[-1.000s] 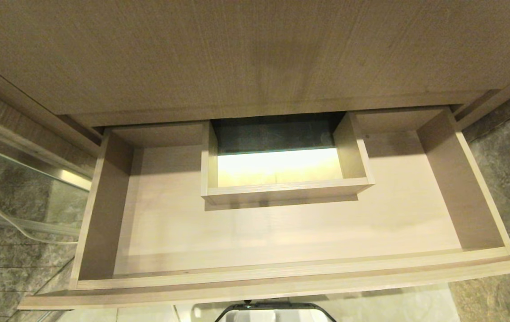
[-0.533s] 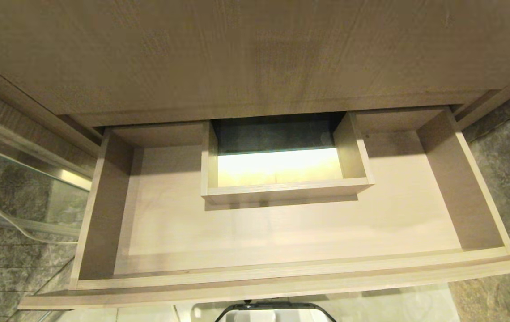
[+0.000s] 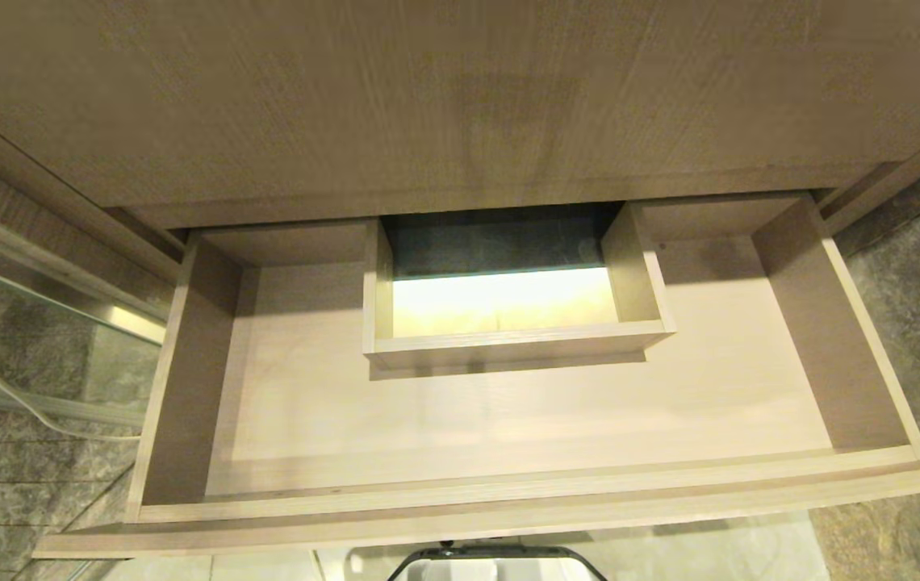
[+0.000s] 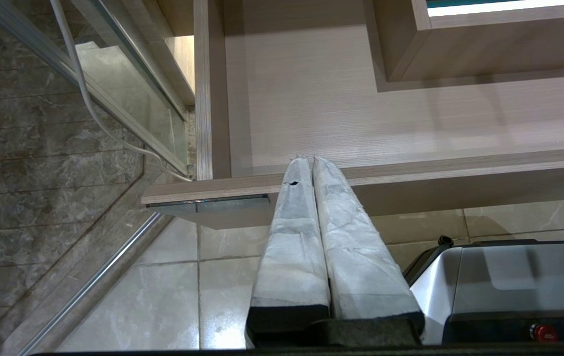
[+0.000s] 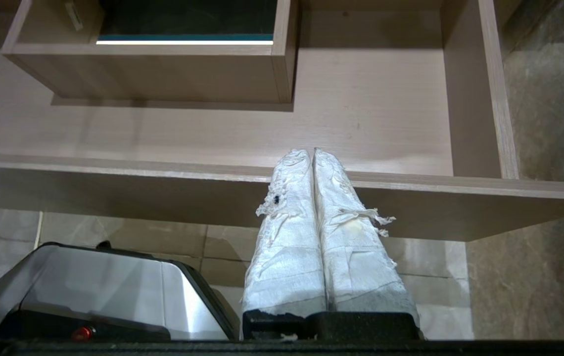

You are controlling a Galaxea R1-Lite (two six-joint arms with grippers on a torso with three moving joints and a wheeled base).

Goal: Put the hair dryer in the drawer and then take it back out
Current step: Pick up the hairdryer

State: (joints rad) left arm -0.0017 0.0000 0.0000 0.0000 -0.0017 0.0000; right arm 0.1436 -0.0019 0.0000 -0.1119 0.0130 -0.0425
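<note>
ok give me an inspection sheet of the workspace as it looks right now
surface: drawer pulled open, pale floor bare; boxed cut-out at its back middle.
job's things: hair dryer nothing seen in any view; drawer holds nothing.
clutter: nothing seen.
grippers: left tool shut, holding nothing, in front of the drawer's front edge on the robot's left; right tool shut, holding nothing, in front of the front edge on the right. Cloth wrap on the right fingers is frayed.
cables: one thin white cable runs past the glass panel left of the drawer.
surroundings: wood-grain panel above the drawer, dark stone tiles at both sides, robot base below.
</note>
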